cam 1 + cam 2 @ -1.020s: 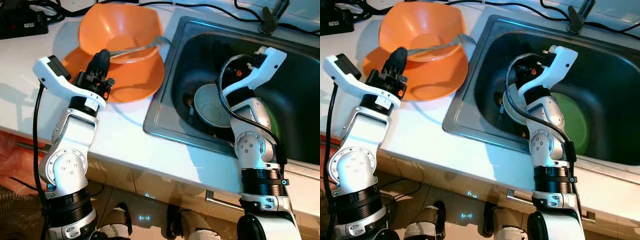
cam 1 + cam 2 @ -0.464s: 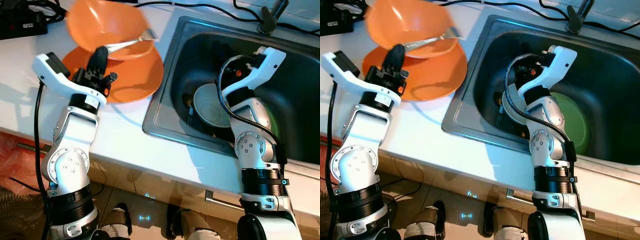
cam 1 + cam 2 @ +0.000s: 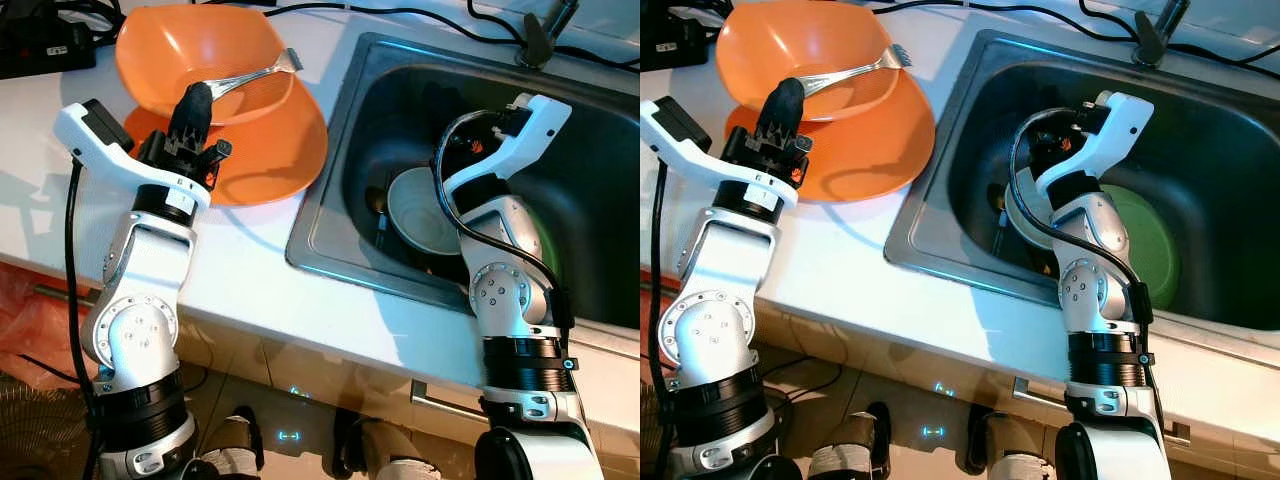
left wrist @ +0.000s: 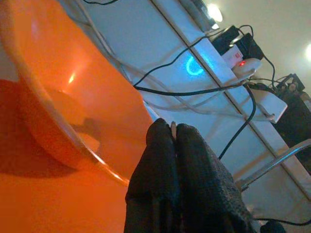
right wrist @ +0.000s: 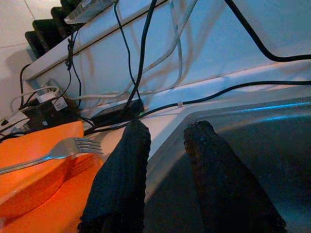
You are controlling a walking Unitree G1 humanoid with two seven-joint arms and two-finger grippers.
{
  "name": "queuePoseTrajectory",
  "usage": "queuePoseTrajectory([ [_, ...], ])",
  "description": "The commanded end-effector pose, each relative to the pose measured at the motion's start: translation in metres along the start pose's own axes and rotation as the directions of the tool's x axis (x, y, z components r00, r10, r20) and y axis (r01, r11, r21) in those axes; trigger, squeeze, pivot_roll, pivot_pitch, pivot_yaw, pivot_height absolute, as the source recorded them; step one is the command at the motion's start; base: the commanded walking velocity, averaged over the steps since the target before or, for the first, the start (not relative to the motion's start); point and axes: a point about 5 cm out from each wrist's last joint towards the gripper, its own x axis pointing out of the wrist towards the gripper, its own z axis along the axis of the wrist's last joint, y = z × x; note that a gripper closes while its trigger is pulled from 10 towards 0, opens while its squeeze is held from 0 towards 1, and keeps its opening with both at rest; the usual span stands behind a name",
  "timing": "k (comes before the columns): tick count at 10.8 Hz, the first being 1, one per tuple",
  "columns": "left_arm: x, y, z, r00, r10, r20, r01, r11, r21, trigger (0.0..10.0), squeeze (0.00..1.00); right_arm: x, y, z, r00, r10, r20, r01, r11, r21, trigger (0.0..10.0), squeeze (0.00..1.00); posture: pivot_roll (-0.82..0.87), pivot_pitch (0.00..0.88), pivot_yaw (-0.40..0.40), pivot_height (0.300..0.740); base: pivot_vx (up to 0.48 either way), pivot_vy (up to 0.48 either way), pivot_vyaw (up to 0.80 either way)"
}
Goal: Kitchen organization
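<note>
Clamped the left fingers on the handle of a silver metal fork lying across the round orange plastic bowl on the white counter, tines toward the steel sink; held right fingers apart.

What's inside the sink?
In the sink lie a white bowl and a green plate. The right arm covers part of both, so anything beneath it is hidden.
</note>
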Motion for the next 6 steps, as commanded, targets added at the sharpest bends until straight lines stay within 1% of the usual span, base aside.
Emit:
queuePoseTrajectory([
  [1, -0.001, -0.007, 0.000, 0.999, -0.033, 0.002, 0.033, 0.999, 0.002, 10.0, 0.00, -0.004, -0.005, -0.005, 1.000, -0.016, -0.024, 0.016, 1.000, 0.000, 10.0, 0.00, 0.15, 0.267, -0.078, 0.740, 0.000, 0.000, 0.00],
  [3, 0.001, -0.012, 0.006, 0.997, -0.067, 0.040, 0.068, 0.998, -0.014, 10.0, 0.00, -0.004, -0.005, -0.004, 1.000, -0.016, -0.023, 0.016, 1.000, 0.000, 10.0, 0.00, 0.15, 0.267, -0.078, 0.740, 0.000, 0.000, 0.00],
  [4, 0.003, -0.021, 0.010, 0.991, -0.120, 0.057, 0.121, 0.992, -0.018, 10.0, 0.00, -0.004, -0.005, -0.005, 1.000, -0.017, -0.022, 0.017, 1.000, 0.000, 10.0, 0.00, 0.15, 0.265, -0.077, 0.740, 0.000, 0.000, 0.00],
  [5, 0.004, -0.027, 0.009, 0.987, -0.156, 0.046, 0.157, 0.987, -0.015, 10.0, 0.00, -0.004, -0.005, -0.005, 1.000, -0.018, -0.022, 0.018, 1.000, 0.001, 10.0, 0.00, 0.15, 0.263, -0.076, 0.740, 0.000, 0.000, 0.00],
  [6, 0.007, -0.036, 0.006, 0.978, -0.208, 0.033, 0.209, 0.978, -0.025, 10.0, 0.00, -0.004, -0.005, -0.005, 1.000, -0.020, -0.020, 0.020, 1.000, 0.003, 10.0, 0.00, 0.15, 0.262, -0.074, 0.740, 0.000, 0.000, 0.00],
])
